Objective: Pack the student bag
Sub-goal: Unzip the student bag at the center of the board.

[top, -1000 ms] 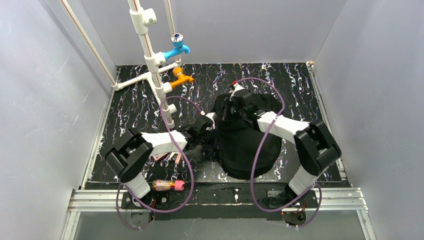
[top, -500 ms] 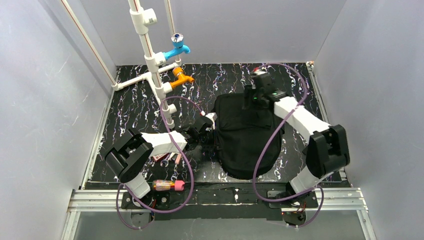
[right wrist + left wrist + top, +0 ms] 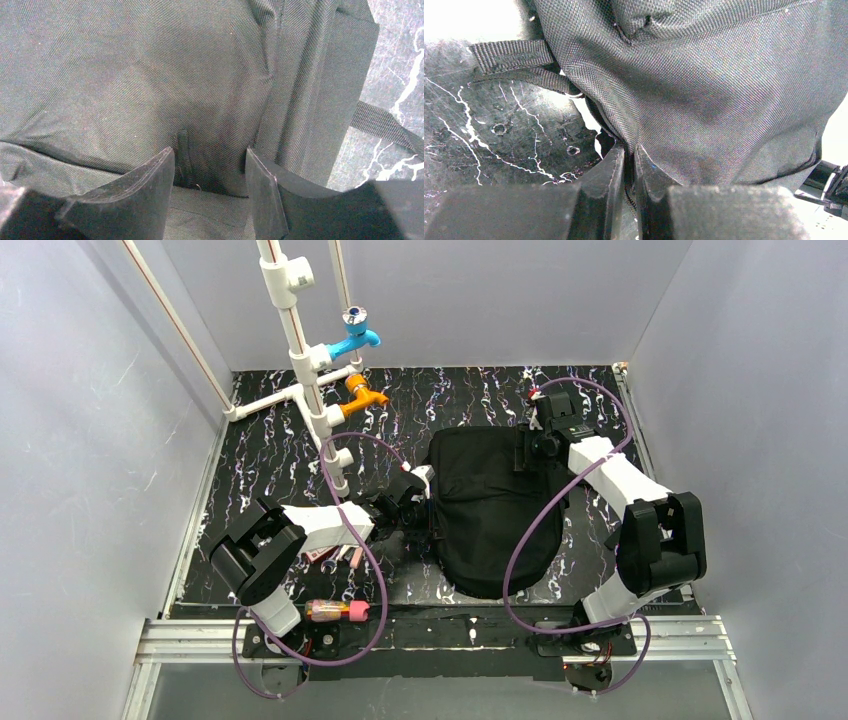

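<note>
Student bag (image 3: pixel 490 510) flat on dark marbled surface (image 3: pixel 270 450), centre-right, long axis running near edge to far edge, wider end toward the far wall. Left pincer (image 3: pixel 629 172) at bag's left edge, roughly mid-length, jaws narrow and pinched on a fold of the black fabric at the seam or zipper line; hard to tell whether the zipper itself sits between them. Webbing strap (image 3: pixel 509 55) lying loose on the surface just left of that grip. Right pincer (image 3: pixel 210 172) at bag's far right corner, jaws parted to a medium gap, nothing held, hovering just above the fabric with a small tab or zipper pull (image 3: pixel 184 157) between the fingers; contact not clear from the wrist view. Right side strap (image 3: pixel 382 125) trailing off onto the surface beyond the bag's edge. Judged step: bag being held at the left while the right goes for the pull to open it, so packing proper not begun. Right arm nearer to the far end, left arm already committed. Loose items for packing near left arm base: pink-and-red cylindrical thing (image 3: pixel 335 612) at the near edge, small pinkish bits (image 3: pixel 340 556) partly hidden under the left forearm, identity unclear. White pipe stand (image 3: pixel 300 360) with blue tap (image 3: pixel 355 335) and orange tap (image 3: pixel 360 395) far left, well apart from bag. Purple cables (image 3: pixel 520 540) looping over the bag, possible snag for either arm.
</note>
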Motion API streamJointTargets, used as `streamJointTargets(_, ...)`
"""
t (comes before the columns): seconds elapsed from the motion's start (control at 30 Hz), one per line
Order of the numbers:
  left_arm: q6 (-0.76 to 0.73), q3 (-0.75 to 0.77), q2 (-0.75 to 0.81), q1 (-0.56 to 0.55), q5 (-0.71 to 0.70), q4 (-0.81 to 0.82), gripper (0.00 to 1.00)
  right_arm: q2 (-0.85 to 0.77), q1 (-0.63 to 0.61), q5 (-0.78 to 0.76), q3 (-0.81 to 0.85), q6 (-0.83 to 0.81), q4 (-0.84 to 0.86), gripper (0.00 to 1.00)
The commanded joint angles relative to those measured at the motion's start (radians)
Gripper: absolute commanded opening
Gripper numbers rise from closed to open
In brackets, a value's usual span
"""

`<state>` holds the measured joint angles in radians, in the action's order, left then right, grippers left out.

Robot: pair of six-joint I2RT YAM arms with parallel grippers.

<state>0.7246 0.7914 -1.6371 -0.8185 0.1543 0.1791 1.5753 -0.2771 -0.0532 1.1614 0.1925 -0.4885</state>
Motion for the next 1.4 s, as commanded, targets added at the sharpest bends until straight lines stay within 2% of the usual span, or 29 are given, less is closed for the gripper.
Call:
streamJointTargets(0.0, -0.013, 0.010, 0.027, -0.008, 0.026, 0.027, 0.04, 0.002, -0.038, -0.020, 0.037, -0.038, 0.016, 0.61)
streamJointTargets(0.03, -0.013, 0.011, 0.027, -0.007, 0.027, 0.028, 0.04, 0.004, -0.050, -0.032, 0.035, -0.038, 0.018, 0.60)
streamJointTargets(0.07, -0.014, 0.012, 0.025, -0.007, 0.028, 0.028, 0.04, 0.011, -0.070, -0.085, 0.042, -0.038, 0.005, 0.55)
streamJointTargets(0.1, -0.014, 0.012, 0.024, -0.007, 0.028, 0.028, 0.04, 0.017, -0.099, -0.158, 0.055, -0.042, -0.023, 0.55)
streamJointTargets(0.23, -0.013, 0.012, 0.023, -0.007, 0.031, 0.028, 0.04, -0.019, -0.134, -0.299, 0.107, -0.018, -0.077, 0.66)
streamJointTargets(0.33, -0.011, 0.011, 0.024, -0.009, 0.030, 0.028, 0.04, -0.071, -0.139, -0.296, 0.129, -0.024, -0.061, 0.72)
streamJointTargets(0.47, -0.008, 0.015, 0.020, -0.011, 0.029, 0.028, 0.04, -0.046, -0.139, -0.225, 0.134, -0.026, -0.061, 0.71)
streamJointTargets(0.67, -0.002, 0.016, 0.022, -0.015, 0.024, 0.030, 0.04, -0.011, -0.105, -0.101, 0.073, 0.023, 0.005, 0.54)
streamJointTargets(1.13, 0.005, 0.012, 0.022, -0.017, 0.022, 0.037, 0.04, 0.039, -0.080, -0.065, -0.030, 0.026, 0.039, 0.43)
streamJointTargets(1.23, 0.004, 0.011, 0.023, -0.016, 0.019, 0.038, 0.04, 0.027, -0.082, -0.083, -0.064, 0.034, 0.049, 0.23)
streamJointTargets(1.37, 0.007, 0.012, 0.017, -0.017, 0.025, 0.039, 0.04, 0.022, -0.082, -0.085, -0.096, 0.057, 0.085, 0.11)
